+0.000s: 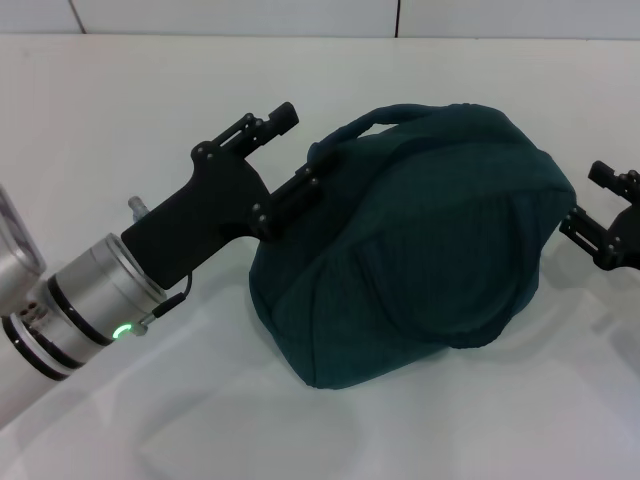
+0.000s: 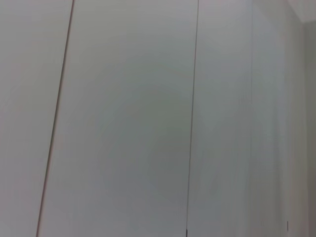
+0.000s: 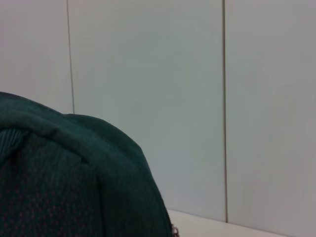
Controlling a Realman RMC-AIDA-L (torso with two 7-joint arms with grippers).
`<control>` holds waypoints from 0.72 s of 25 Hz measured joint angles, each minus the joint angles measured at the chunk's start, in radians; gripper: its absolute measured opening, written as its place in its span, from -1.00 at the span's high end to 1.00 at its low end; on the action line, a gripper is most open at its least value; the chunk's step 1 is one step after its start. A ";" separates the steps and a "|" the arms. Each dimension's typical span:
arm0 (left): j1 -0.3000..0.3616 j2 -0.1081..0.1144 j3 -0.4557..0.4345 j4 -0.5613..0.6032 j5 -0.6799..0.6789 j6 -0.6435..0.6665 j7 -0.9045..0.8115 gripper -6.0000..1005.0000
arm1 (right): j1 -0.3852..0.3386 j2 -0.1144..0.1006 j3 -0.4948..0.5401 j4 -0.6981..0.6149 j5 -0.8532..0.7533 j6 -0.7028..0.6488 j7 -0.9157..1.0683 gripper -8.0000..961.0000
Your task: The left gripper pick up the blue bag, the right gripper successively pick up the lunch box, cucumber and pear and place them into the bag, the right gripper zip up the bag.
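Note:
The blue bag [image 1: 430,230] lies bulging on the white table [image 1: 120,90], with its top seam closed as far as I can see. My left gripper [image 1: 305,148] is at the bag's upper left, open, its fingertips on either side of the end of the carry handle [image 1: 350,128]. At the bag's right side my right gripper [image 1: 580,198] stands open, close to the fabric. The right wrist view shows the bag [image 3: 74,177] and a small zipper pull [image 3: 174,230] at its edge. The lunch box, cucumber and pear are out of view.
A pale panelled wall [image 1: 400,15] runs behind the table. The left wrist view shows only that wall [image 2: 148,123]. Bare table surface lies in front of the bag and to its left.

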 joint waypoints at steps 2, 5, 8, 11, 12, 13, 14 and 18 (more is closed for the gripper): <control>-0.001 0.000 -0.001 0.000 0.000 -0.003 0.007 -0.22 | -0.005 -0.001 -0.002 0.002 -0.005 -0.006 0.001 -0.24; -0.004 0.000 -0.001 0.001 0.000 -0.008 0.014 -0.22 | -0.009 -0.002 -0.006 0.002 -0.053 -0.012 0.007 -0.24; -0.007 0.000 -0.001 0.001 -0.001 -0.010 0.015 -0.22 | -0.008 -0.004 -0.006 -0.003 -0.116 -0.022 0.017 -0.24; -0.010 0.000 -0.003 0.001 -0.001 -0.010 0.015 -0.22 | -0.008 -0.006 -0.006 -0.002 -0.140 -0.052 0.010 -0.24; -0.010 0.000 -0.005 0.001 -0.001 -0.010 0.015 -0.22 | -0.010 -0.006 -0.007 0.001 -0.142 -0.068 0.003 -0.24; -0.010 0.000 -0.006 0.001 -0.001 -0.010 0.016 -0.22 | -0.014 -0.007 -0.007 0.004 -0.143 -0.092 -0.011 -0.23; -0.010 0.000 -0.006 0.001 -0.001 -0.010 0.018 -0.22 | -0.020 -0.007 -0.005 0.006 -0.142 -0.110 -0.024 -0.23; -0.003 -0.002 -0.001 0.001 -0.001 0.004 0.079 -0.21 | -0.069 -0.001 0.041 0.006 -0.133 -0.253 -0.121 -0.23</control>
